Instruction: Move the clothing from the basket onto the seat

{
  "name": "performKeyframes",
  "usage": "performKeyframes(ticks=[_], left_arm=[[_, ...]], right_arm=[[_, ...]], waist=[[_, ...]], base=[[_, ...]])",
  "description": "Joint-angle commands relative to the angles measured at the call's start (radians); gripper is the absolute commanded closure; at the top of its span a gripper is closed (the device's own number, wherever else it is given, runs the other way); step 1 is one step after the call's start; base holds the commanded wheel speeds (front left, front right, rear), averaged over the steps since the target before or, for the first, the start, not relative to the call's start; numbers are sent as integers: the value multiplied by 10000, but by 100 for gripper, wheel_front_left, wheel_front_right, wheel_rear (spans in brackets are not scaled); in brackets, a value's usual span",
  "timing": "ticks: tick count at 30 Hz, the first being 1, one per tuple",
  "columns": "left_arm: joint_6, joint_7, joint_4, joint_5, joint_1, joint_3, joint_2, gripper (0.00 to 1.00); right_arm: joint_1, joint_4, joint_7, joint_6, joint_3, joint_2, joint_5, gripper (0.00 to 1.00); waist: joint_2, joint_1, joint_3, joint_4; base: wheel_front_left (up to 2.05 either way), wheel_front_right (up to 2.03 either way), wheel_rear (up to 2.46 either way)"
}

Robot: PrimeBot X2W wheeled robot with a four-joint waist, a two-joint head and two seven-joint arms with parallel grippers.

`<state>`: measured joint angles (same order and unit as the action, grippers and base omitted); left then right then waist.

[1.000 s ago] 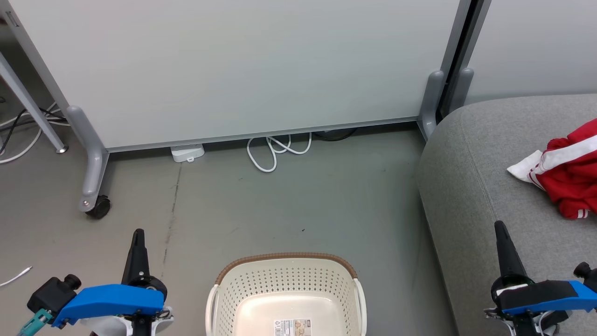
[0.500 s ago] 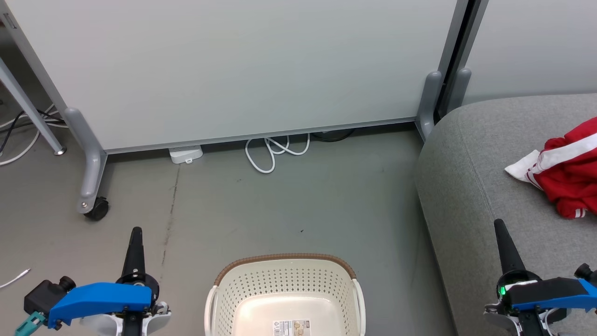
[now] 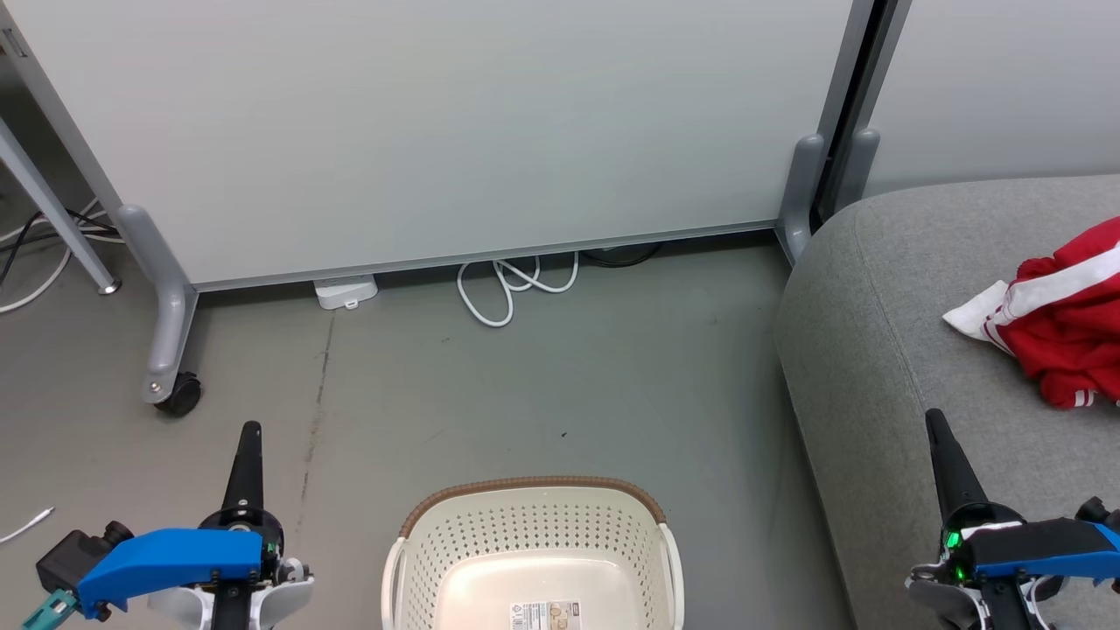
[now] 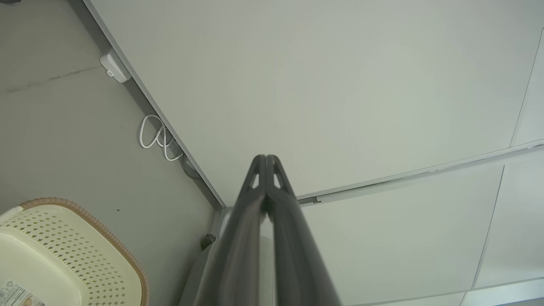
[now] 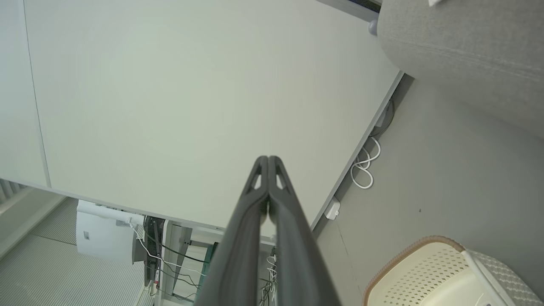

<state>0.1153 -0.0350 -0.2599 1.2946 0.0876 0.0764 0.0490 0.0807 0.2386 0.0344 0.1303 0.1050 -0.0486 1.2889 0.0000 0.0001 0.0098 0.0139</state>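
The cream basket (image 3: 534, 525) with its brown rim stands on the floor at the bottom middle, and its inside shows only a label. Red clothing (image 3: 1063, 328) with white stripes lies bunched on the grey seat (image 3: 875, 350) at the right edge. My left gripper (image 3: 250, 430) is shut with nothing in it, left of the basket and above the floor. My right gripper (image 3: 934, 418) is shut and empty over the seat's front part, short of the clothing. The wrist views show the left gripper (image 4: 266, 158) and right gripper (image 5: 268, 159) with fingers pressed together, beside the basket (image 4: 63, 250) (image 5: 442, 276).
A pale partition panel (image 3: 437, 131) on wheeled grey feet (image 3: 171, 350) stands behind the basket. A white cable loop (image 3: 516, 284) and a small white box (image 3: 346, 290) lie at its base. A table leg (image 3: 52, 219) and more cables are at the far left.
The whole head view has drifted a little, so the camera moved. Both grippers sit at about the same height in the picture and remain shut. The clothing and basket have not moved.
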Motion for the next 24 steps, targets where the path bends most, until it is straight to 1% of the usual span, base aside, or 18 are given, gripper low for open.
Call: performKeyframes(ticks=[1, 24], left_arm=[[74, -70, 104, 240, 201, 56, 19, 100], [138, -542, 143, 2098, 247, 285, 20, 100]], right_arm=[[244, -31, 83, 6, 25, -29, 244, 100], [304, 35, 539, 7, 75, -30, 2144, 100]], waist=[[0, -1, -2, -5], [0, -1, -40, -83]], base=[[0, 0, 0], [0, 0, 0]])
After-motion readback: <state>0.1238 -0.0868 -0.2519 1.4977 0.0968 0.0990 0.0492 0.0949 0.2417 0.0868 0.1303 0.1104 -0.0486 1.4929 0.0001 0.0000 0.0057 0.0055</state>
